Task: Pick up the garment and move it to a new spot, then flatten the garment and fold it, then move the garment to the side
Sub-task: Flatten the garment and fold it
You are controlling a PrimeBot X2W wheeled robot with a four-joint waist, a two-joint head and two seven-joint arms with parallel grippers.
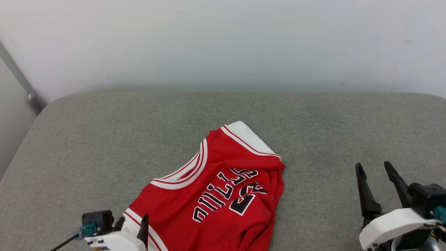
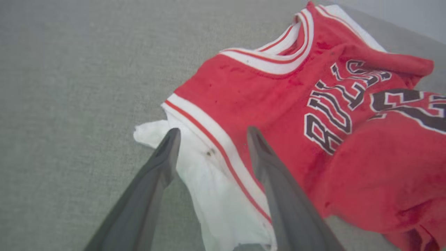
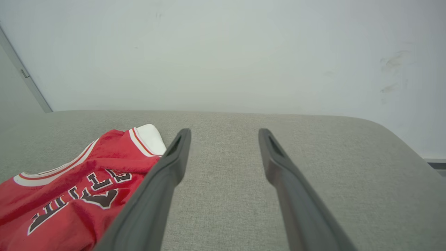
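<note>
The garment [image 1: 216, 195], a red jersey with black "BULLS" lettering, lies crumpled on the grey cushion [image 1: 87, 146], chest side up. One white sleeve [image 1: 249, 137] points away from me. My left gripper [image 2: 212, 131] is open at the garment's near left corner. Its fingers stand on either side of the other white sleeve [image 2: 205, 181] and its striped trim. In the head view one dark left finger [image 1: 144, 228] rests against that edge. My right gripper [image 1: 373, 167] is open and holds nothing, over bare cushion well to the garment's right. The garment [image 3: 69, 184] sits left of the right gripper [image 3: 224, 131].
The grey cushion has rounded far corners and meets a white wall [image 1: 223, 42] at the back. A grey metal bar [image 1: 21, 80] runs down the wall at the far left. Bare cushion stretches to the left, right and behind the garment.
</note>
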